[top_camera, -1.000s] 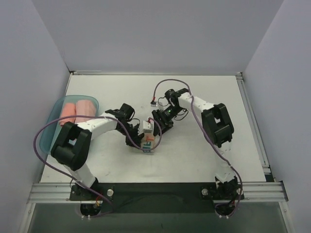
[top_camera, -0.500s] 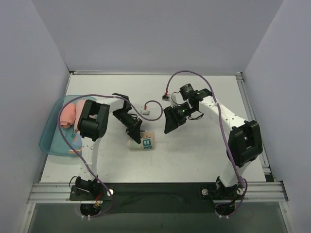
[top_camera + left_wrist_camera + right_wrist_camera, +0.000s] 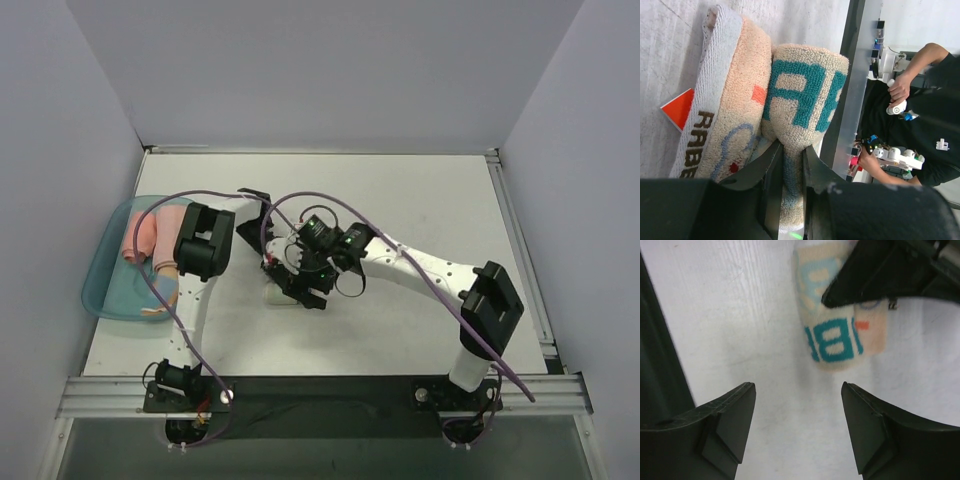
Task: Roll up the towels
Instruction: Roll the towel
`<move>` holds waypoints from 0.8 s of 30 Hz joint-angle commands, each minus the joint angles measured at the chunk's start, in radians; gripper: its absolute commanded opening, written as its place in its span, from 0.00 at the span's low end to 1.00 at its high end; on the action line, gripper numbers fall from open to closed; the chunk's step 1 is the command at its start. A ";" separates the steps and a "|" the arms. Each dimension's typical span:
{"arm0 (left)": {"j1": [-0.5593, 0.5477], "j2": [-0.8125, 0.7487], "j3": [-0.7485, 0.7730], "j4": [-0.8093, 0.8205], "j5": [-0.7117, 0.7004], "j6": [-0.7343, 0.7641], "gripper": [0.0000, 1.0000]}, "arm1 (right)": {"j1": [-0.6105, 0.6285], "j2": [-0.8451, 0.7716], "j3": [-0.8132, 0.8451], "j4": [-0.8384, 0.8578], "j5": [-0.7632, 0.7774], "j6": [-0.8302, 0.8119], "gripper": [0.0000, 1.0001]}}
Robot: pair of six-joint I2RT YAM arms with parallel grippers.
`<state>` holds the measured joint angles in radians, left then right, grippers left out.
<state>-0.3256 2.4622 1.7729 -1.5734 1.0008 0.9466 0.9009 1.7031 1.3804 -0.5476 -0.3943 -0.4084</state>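
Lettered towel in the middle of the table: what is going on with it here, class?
The left arm's fingers are pinched shut on a fold of the lettered towel, which lies on the table bunched into a thick roll. The right arm's fingers hang open above it and do not touch it. A pink towel lies in the teal tray at the left.

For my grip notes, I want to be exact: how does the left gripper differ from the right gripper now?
Jaws: the left gripper is nearly closed; the right gripper stands wide open.
Load: the left gripper pinches a fold of the RABBIT towel; the right gripper holds nothing.
Contact: the left gripper touches that towel; the right gripper is apart from it.
Shared: both are at the same towel on the table.
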 commanded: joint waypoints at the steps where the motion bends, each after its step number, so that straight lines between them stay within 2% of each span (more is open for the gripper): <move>1: 0.002 0.080 0.017 0.067 -0.179 0.107 0.17 | 0.068 0.032 -0.044 0.189 0.247 -0.159 0.69; 8: 0.002 0.106 0.048 0.039 -0.166 0.112 0.17 | 0.180 0.090 -0.219 0.522 0.440 -0.335 0.62; 16: 0.008 0.112 0.054 0.030 -0.159 0.112 0.17 | 0.219 0.170 -0.328 0.689 0.491 -0.421 0.59; 19: 0.008 0.110 0.054 0.032 -0.157 0.115 0.18 | 0.210 0.202 -0.330 0.699 0.479 -0.423 0.44; 20: 0.010 0.109 0.051 0.030 -0.156 0.113 0.18 | 0.202 0.201 -0.334 0.696 0.453 -0.415 0.28; 21: 0.011 0.107 0.048 0.033 -0.153 0.115 0.19 | 0.196 0.198 -0.334 0.681 0.428 -0.409 0.20; 22: 0.014 0.101 0.043 0.038 -0.149 0.113 0.20 | 0.190 0.196 -0.328 0.658 0.404 -0.390 0.05; 23: 0.017 0.095 0.028 0.053 -0.148 0.113 0.20 | 0.170 0.193 -0.307 0.625 0.334 -0.380 0.00; 24: 0.020 0.087 0.014 0.067 -0.148 0.109 0.21 | 0.161 0.194 -0.293 0.556 0.296 -0.366 0.00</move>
<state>-0.3099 2.5031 1.8183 -1.6028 1.0069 0.9463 1.0981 1.8626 1.0744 0.1139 0.0704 -0.8177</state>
